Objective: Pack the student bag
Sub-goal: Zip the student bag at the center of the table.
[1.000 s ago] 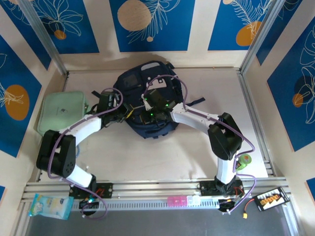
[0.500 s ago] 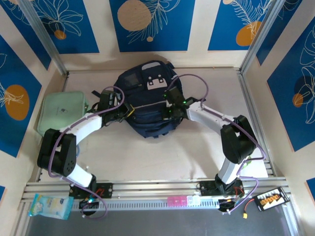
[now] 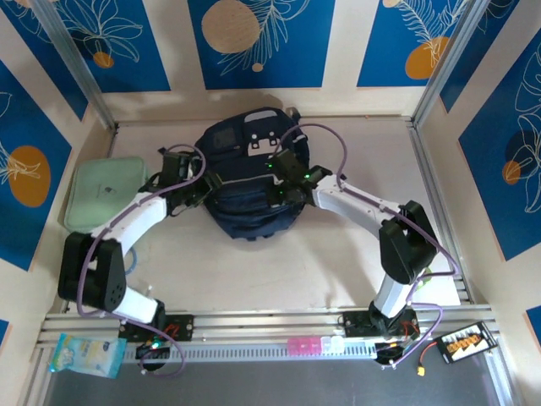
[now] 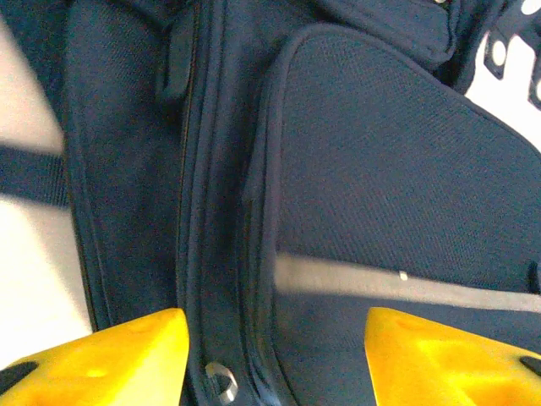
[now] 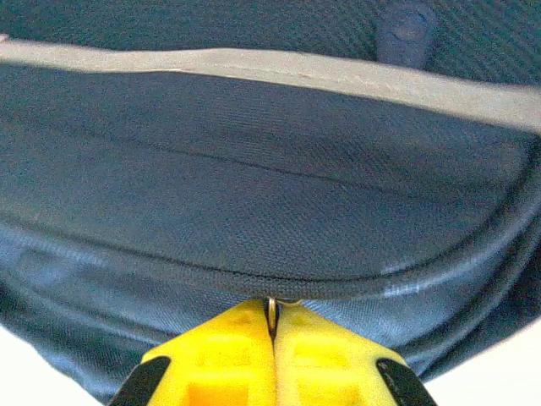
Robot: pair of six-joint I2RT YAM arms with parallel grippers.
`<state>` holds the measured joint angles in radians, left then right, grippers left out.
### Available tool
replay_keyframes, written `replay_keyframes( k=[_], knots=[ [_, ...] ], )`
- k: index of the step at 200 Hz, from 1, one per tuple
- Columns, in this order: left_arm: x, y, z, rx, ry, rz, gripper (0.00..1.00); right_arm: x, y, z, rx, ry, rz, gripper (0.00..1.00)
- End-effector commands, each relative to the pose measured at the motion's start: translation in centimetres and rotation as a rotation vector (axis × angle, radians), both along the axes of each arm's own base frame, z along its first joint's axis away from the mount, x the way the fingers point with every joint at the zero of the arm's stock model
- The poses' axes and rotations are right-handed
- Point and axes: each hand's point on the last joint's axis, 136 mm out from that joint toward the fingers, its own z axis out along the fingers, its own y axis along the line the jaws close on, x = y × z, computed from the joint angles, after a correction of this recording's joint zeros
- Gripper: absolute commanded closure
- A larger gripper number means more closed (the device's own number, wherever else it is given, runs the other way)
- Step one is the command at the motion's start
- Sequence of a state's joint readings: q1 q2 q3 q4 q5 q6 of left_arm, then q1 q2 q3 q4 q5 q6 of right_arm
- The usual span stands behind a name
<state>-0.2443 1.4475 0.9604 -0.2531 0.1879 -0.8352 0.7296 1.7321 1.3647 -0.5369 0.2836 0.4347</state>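
Note:
The navy student bag (image 3: 230,139) lies in the middle of the table, its white buckle patch (image 3: 263,144) facing up. My left gripper (image 3: 203,188) is at the bag's left side. In the left wrist view it (image 4: 270,364) stands open, its yellow fingers (image 4: 101,359) either side of the zip seam, with a small metal zip ring (image 4: 221,381) lying free between them. My right gripper (image 3: 275,196) rests on the bag's front right. In the right wrist view it (image 5: 272,326) is shut on a thin metal zipper pull (image 5: 271,311) at the edge of the front pocket, below the light stripe (image 5: 254,68).
A pale mint-green zip case (image 3: 106,190) lies at the left wall. A snack packet (image 3: 84,355) and a small pink and white box (image 3: 308,345) sit on the front rail. Bag straps (image 3: 334,173) trail to either side.
The left gripper has opened and drawn back a little to the left. The right gripper moved off the bag's middle to its right side, uncovering the white patch.

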Motion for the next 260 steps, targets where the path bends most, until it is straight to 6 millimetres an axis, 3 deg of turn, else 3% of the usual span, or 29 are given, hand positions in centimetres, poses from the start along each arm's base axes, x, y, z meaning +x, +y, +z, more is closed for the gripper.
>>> replay_keyframes(
  k=[1,32,58,90,121,151,187,220,260],
  knots=[
    [-2.0,3.3,1.2,0.148,-0.005,0.045,0.40,-0.8,5.4,1.9,0.127,-0.011,0.137,1.00],
    [-3.1,2.6,1.9,0.034,-0.021,0.071,0.38,-2.1,9.5,2.4,0.189,0.018,0.222,1.00],
    [-2.8,0.9,2.1,-0.132,-0.023,0.101,0.41,-3.1,11.3,2.4,0.212,0.036,0.263,1.00],
    [-1.5,-1.1,1.3,-0.381,-0.020,0.177,0.50,-3.6,11.9,2.4,0.222,0.042,0.276,1.00],
    [-0.2,-1.6,1.1,-0.423,-0.026,0.193,0.53,-3.5,11.8,2.3,0.222,0.048,0.260,1.00],
    [0.5,-1.7,0.7,-0.435,-0.029,0.200,0.62,-3.6,11.5,1.9,0.215,0.058,0.248,1.00],
    [0.7,-1.5,0.3,-0.409,-0.036,0.206,0.84,-3.6,9.7,0.6,0.140,0.062,0.219,1.00],
    [0.6,-1.1,0.4,-0.382,-0.049,0.202,0.98,-3.1,5.2,-1.3,0.047,0.072,0.160,1.00],
    [0.3,-1.2,0.1,-0.364,-0.037,0.182,1.00,-1.4,-0.2,-2.0,-0.071,0.032,0.102,0.97]
  ],
)
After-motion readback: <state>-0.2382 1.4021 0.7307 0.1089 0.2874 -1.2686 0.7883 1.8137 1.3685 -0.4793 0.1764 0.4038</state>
